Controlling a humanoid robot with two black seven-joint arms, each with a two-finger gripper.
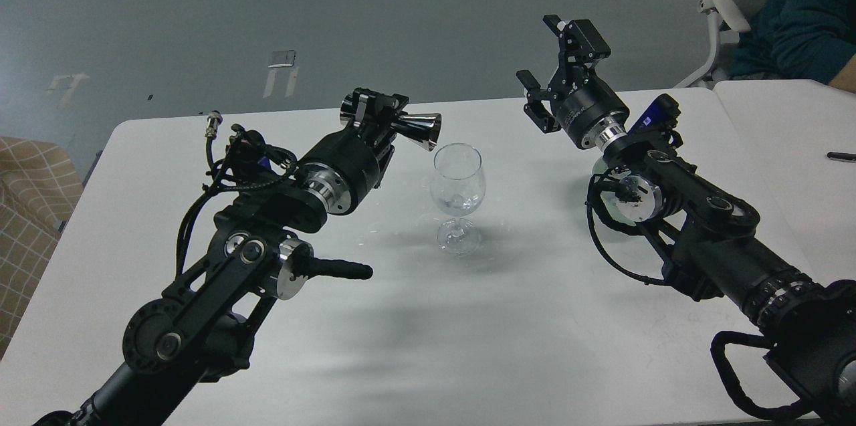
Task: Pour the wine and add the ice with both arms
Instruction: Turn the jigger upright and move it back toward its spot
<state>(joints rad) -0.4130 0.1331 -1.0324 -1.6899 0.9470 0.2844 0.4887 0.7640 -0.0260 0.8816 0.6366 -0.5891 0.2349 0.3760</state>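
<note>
A clear stemmed glass [457, 189] stands upright in the middle of the white table [468, 319]. Glassy ice [457, 201] sits low in its bowl; the wine is too clear to tell apart. My left gripper [384, 120] is shut on a shiny metal jigger [416, 128], held on its side with the mouth pointing right, just left of and above the glass rim. My right gripper [545, 61] is open and empty, raised above the table to the right of the glass.
Water drops and small clear bits [374, 229] lie on the table left of the glass foot. A second table [789, 138] adjoins at the right with a black pen [840, 157]. A seated person [796, 18] and a chair [729, 5] are at the back right.
</note>
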